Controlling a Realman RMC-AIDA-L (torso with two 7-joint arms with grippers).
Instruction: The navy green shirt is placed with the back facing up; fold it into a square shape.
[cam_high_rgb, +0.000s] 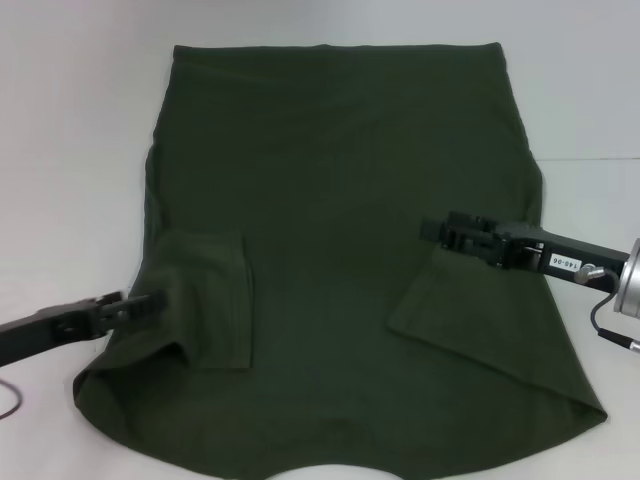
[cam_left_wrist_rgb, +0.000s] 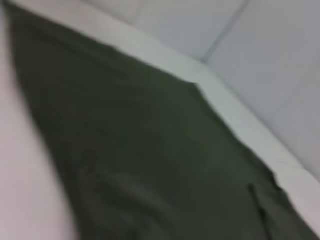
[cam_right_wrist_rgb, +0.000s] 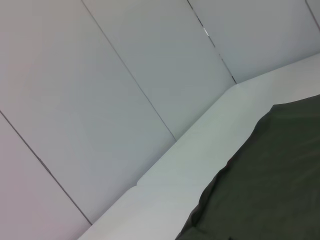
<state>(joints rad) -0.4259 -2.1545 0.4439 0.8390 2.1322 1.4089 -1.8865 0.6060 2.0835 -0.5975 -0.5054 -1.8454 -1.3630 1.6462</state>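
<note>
A large navy green shirt (cam_high_rgb: 330, 220) is seen spread flat on a white table (cam_high_rgb: 60, 150), plain side up, filling most of the head view. Its straight hem lies at the far side of the table, and its curved neckline edge lies nearest the robot. Both short sleeves have been folded inward so that they lie on top of the shirt's body: the left sleeve (cam_high_rgb: 205, 300) forms a roughly rectangular flap near the left edge, and the right sleeve (cam_high_rgb: 455, 310) forms an angled flap near the right edge. The left gripper (cam_high_rgb: 148, 307) is shown low at the shirt's left edge, at the outer side of the left sleeve flap, its dark arm reaching in from the lower left; whether its fingers are parted or closed cannot be told. The right gripper (cam_high_rgb: 440, 235) is held over the shirt's right side, just above the upper corner of the right sleeve flap, its arm coming in from the right; its finger state cannot be told either. In the left wrist view, blurred green cloth is seen against the white table and wall panels. In the right wrist view, a corner of the shirt lies on the table below grey-white wall panels (cam_right_wrist_rgb: 125, 75).
</note>
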